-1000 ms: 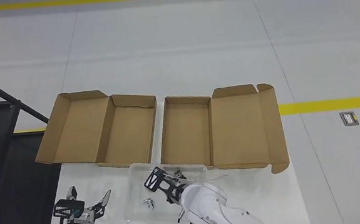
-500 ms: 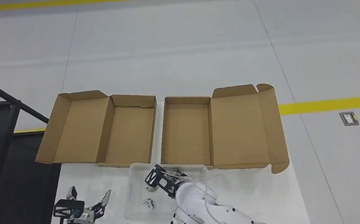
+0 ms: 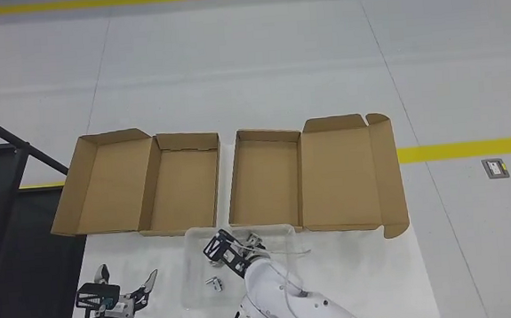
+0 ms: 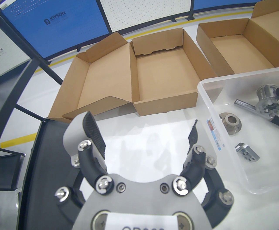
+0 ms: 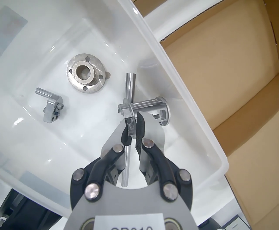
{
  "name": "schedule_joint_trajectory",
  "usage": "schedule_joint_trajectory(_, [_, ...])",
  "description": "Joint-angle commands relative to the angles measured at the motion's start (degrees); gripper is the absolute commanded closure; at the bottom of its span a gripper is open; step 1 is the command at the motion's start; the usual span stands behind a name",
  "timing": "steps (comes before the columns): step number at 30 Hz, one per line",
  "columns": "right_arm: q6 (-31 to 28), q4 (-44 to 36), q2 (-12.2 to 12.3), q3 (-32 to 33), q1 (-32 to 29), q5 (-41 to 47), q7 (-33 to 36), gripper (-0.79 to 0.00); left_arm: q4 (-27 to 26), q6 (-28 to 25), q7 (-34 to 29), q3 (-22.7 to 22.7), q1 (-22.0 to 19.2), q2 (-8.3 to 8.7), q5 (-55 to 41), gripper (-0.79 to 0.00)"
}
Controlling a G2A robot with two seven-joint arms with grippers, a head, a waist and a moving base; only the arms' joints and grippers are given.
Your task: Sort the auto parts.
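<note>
A clear plastic bin (image 5: 174, 71) holds the metal parts. My right gripper (image 5: 133, 122) is inside it, shut on the flanged end of a slotted cylinder part (image 5: 152, 109) near the bin's far wall. A steel rod (image 5: 130, 87) lies under that part and runs back beneath the fingers. A round flange (image 5: 85, 73) and a small bracket with a pin (image 5: 52, 106) rest on the bin floor. My left gripper (image 4: 141, 122) hovers open over the table beside the bin (image 4: 218, 81), with nothing between its fingers. From above, the right gripper (image 3: 226, 250) is in the bin and the left gripper (image 3: 122, 288) is at the near left.
Two open cardboard boxes stand just beyond the bin, the left box (image 3: 182, 191) and the right box (image 3: 266, 180), each with its lid flap folded outward. A black surface (image 4: 48, 152) borders the table to the left of my left gripper.
My right gripper has shifted slightly toward the bin's far side. The bin and the right box have slid a little away. The left arm has not moved.
</note>
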Motion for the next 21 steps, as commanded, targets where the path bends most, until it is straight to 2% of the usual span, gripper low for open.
schedule_joint_trajectory(1, [-0.5,-1.5,0.2,0.9,-0.9,-0.3,0.0,0.0,0.0,0.0,0.0,0.0,0.0,0.0,0.0,-0.785])
schedule_joint_trajectory(4, [-1.4,-3.8,0.5,2.5,-2.5,-0.4,-0.3,0.0,0.0,0.0,0.0,0.0,0.0,0.0,0.0,-0.785])
schedule_joint_trajectory(8, [-3.6,-8.3,1.1,7.8,-5.3,5.5,-4.6,0.0,0.0,0.0,0.0,0.0,0.0,0.0,0.0,-0.785])
schedule_joint_trajectory(17, [-10.6,-17.8,3.0,22.3,-12.7,21.2,-21.9,0.0,0.0,0.0,0.0,0.0,0.0,0.0,0.0,-0.785])
schedule_joint_trajectory(21, [-10.6,-17.8,3.0,22.3,-12.7,21.2,-21.9,0.0,0.0,0.0,0.0,0.0,0.0,0.0,0.0,-0.785])
